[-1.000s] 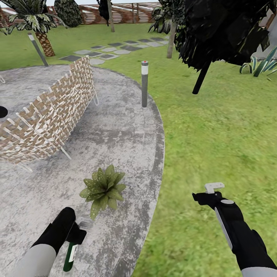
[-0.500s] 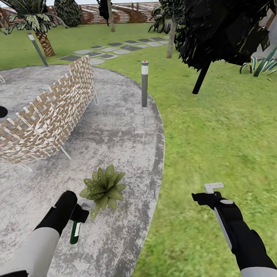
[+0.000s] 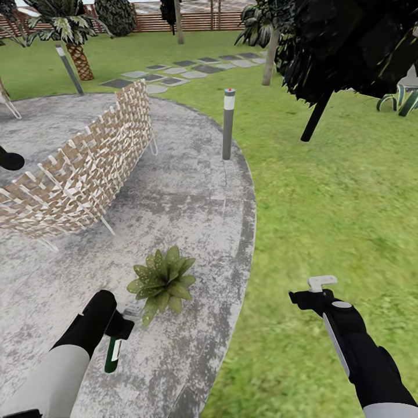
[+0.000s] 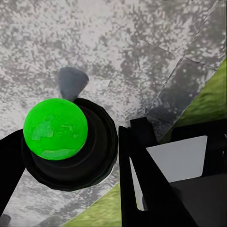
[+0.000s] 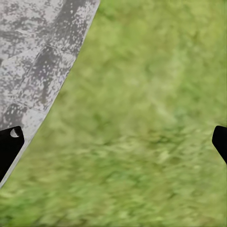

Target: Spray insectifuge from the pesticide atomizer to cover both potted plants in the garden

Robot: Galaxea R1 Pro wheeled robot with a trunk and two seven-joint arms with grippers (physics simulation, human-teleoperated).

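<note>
The left hand (image 3: 119, 330) is clamped on the slim dark green pesticide atomizer with its white label (image 3: 112, 355), gripping it at the black trigger top so the bottle hangs below the hand, base toward the round grey mottled stone patio (image 3: 191, 191). In the left wrist view the bottle shows end-on as a bright green disc in a dark ring (image 4: 56, 128), with one black finger (image 4: 146, 189) close beside it. It looks like a rigid, light plastic bottle, smooth enough to slip or swing if held loosely; the neck under the trigger seems the sound place to hold it, and the nozzle's direction cannot be told.

Just beyond the hand stands the potted plant, a small rosette of pointed, pale-speckled green leaves (image 3: 162, 281), near the bottle but not touching it; its pot is hidden by the leaves.

The right hand (image 3: 313, 293) hovers over the green lawn (image 3: 337, 203), fingers spread wide and holding nothing.

Farther off stand a woven wicker seat (image 3: 81, 171) and a grey bollard lamp with a red dot (image 3: 229, 123).
</note>
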